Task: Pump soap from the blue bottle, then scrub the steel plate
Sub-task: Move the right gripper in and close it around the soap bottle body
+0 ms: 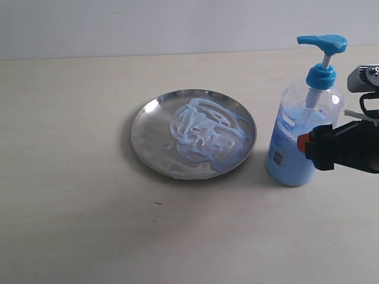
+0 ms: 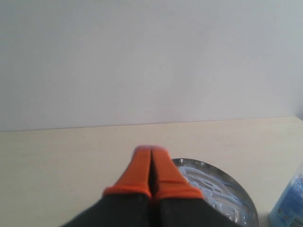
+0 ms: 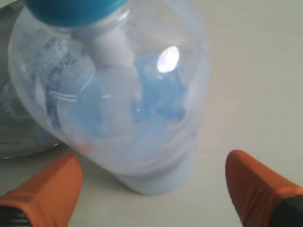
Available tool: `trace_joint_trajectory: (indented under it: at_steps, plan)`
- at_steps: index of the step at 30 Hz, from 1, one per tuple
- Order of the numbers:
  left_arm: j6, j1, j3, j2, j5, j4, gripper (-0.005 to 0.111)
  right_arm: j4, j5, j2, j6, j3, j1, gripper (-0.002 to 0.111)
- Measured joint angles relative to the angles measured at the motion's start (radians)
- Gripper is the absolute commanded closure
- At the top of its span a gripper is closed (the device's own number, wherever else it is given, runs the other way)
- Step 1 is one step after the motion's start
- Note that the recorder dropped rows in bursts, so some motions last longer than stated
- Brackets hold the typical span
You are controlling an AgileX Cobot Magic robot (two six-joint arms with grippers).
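The steel plate [image 1: 193, 134] lies mid-table, its centre covered with swirled pale blue soap [image 1: 204, 131]. To its right the blue bottle [image 1: 302, 139] stands upright, pump head on top. My right gripper [image 3: 154, 182] is at the bottle's right side, open, its orange fingertips [image 3: 52, 187] apart from the bottle's body on either side. In the exterior view only one black finger with an orange tip [image 1: 323, 147] shows, overlapping the bottle. My left gripper [image 2: 151, 172] is shut and empty, raised high above the table; the exterior view does not show it.
The pale wooden table [image 1: 77, 195] ends at a white wall [image 1: 148, 26] behind. A corner of the bottle [image 2: 291, 201] shows in the left wrist view. The right arm's body [image 1: 364, 80] enters from the right edge.
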Motion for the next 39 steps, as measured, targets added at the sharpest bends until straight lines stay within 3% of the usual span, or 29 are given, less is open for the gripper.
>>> trace_joint_trajectory:
  at_steps: [7, 13, 22, 31, 35, 39]
  plan:
    - [0.0, 0.0, 0.0, 0.007, 0.0, 0.0, 0.107, 0.006, -0.164, 0.0, 0.0, 0.039, 0.112, 0.02]
    - [0.0, 0.0, 0.0, 0.006, 0.0, 0.0, 0.107, -0.009, -0.268, 0.067, 0.045, 0.039, 0.133, 0.017]
    - [0.0, 0.0, 0.0, 0.006, 0.0, 0.0, 0.107, -0.392, -0.436, 0.205, 0.464, 0.039, 0.136, 0.017]
    - [0.0, 0.0, 0.0, 0.006, 0.0, 0.0, 0.107, -0.453, -0.616, 0.342, 0.536, 0.039, 0.136, 0.018]
    - [0.0, 0.0, 0.0, 0.006, 0.0, 0.0, 0.107, -0.453, -0.684, 0.38, 0.538, 0.039, 0.136, 0.023]
    - [0.0, 0.0, 0.0, 0.006, 0.0, 0.0, 0.107, -0.449, -0.736, 0.403, 0.538, 0.04, 0.136, 0.036]
